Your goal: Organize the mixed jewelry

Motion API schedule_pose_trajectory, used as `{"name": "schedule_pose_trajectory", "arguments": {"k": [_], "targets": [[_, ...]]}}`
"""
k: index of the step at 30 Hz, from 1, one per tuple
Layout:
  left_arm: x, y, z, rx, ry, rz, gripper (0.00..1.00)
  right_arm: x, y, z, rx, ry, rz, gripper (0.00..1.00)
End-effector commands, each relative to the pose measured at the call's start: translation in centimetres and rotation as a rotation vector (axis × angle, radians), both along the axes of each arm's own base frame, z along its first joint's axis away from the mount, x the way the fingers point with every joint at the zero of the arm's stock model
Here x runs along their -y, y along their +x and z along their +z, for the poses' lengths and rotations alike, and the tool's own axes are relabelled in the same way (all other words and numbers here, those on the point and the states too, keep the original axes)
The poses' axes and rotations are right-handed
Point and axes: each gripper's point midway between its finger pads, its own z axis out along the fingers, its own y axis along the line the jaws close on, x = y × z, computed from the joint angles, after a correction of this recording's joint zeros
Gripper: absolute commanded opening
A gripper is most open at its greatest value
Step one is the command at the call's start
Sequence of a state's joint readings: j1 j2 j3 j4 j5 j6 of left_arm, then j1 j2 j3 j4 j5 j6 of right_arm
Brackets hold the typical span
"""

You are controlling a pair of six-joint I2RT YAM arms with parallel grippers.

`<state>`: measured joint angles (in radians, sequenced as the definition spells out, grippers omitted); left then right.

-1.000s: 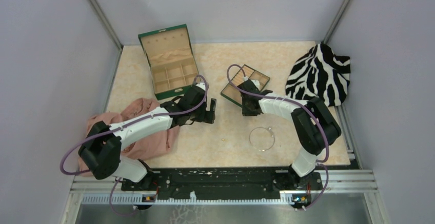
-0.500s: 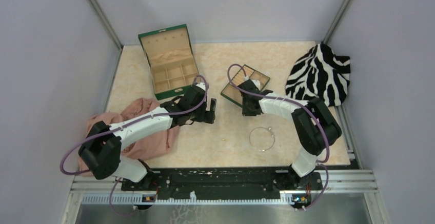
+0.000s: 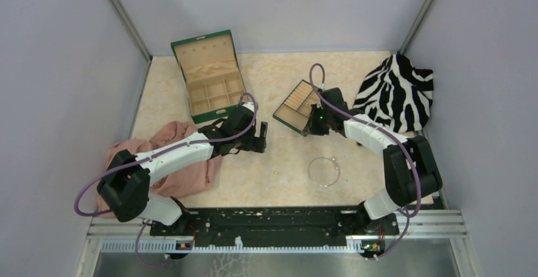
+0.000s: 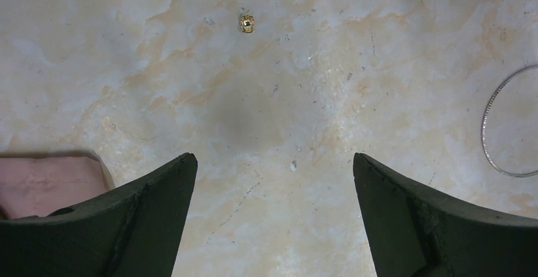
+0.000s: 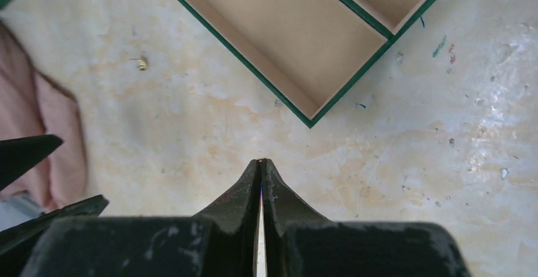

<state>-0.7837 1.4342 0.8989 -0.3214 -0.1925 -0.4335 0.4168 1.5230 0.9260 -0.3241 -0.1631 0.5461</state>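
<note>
A thin silvery wire hoop (image 3: 309, 171) lies flat on the table in front of the right arm, and its left arc (image 4: 484, 122) shows in the left wrist view. A tiny gold piece (image 3: 277, 173) (image 4: 246, 22) sits to the left of it. Another tiny gold piece (image 5: 142, 64) lies on the table left of the tan tray (image 5: 266, 87). My left gripper (image 3: 257, 142) (image 4: 273, 156) hangs open and empty over bare table. My right gripper (image 3: 311, 128) (image 5: 262, 160) is shut just off the tray's near corner. A tiny glint shows at its tips; I cannot tell whether it is a piece.
The green box (image 3: 209, 77), lid up, stands at the back left. The green-rimmed compartment tray (image 3: 285, 117) lies mid-table. A pink cloth (image 3: 184, 163) is heaped under the left arm, and a zebra-striped cloth (image 3: 393, 93) is at the back right.
My right gripper closed and rose a little by the tray's near corner. The left arm, hoop and gold piece stayed put.
</note>
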Motion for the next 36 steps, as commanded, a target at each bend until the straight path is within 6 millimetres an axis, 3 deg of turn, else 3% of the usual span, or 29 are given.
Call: {"name": "schedule_pose_trajectory", "arguments": {"k": [1, 9, 13, 26, 36], "targets": [[0.6, 0.4, 0.9, 0.021, -0.025, -0.011, 0.99, -2.7, -0.4, 3.9, 0.041, 0.288, 0.124, 0.01], [0.3, 0.3, 1.1, 0.032, -0.024, -0.003, 0.99, -5.0, -2.0, 9.2, 0.144, 0.615, 0.308, 0.00], [0.2, 0.4, 1.3, 0.035, -0.022, 0.000, 0.99, -6.2, -3.9, 13.8, 0.250, 0.794, 0.455, 0.00], [0.1, 0.4, 1.5, 0.044, -0.030, 0.005, 0.99, -6.1, -8.5, 21.4, 0.389, 1.116, 0.691, 0.00], [0.0, 0.4, 1.8, 0.057, -0.036, 0.007, 0.99, -6.1, -8.3, 22.4, 0.400, 1.176, 0.712, 0.00]]}}
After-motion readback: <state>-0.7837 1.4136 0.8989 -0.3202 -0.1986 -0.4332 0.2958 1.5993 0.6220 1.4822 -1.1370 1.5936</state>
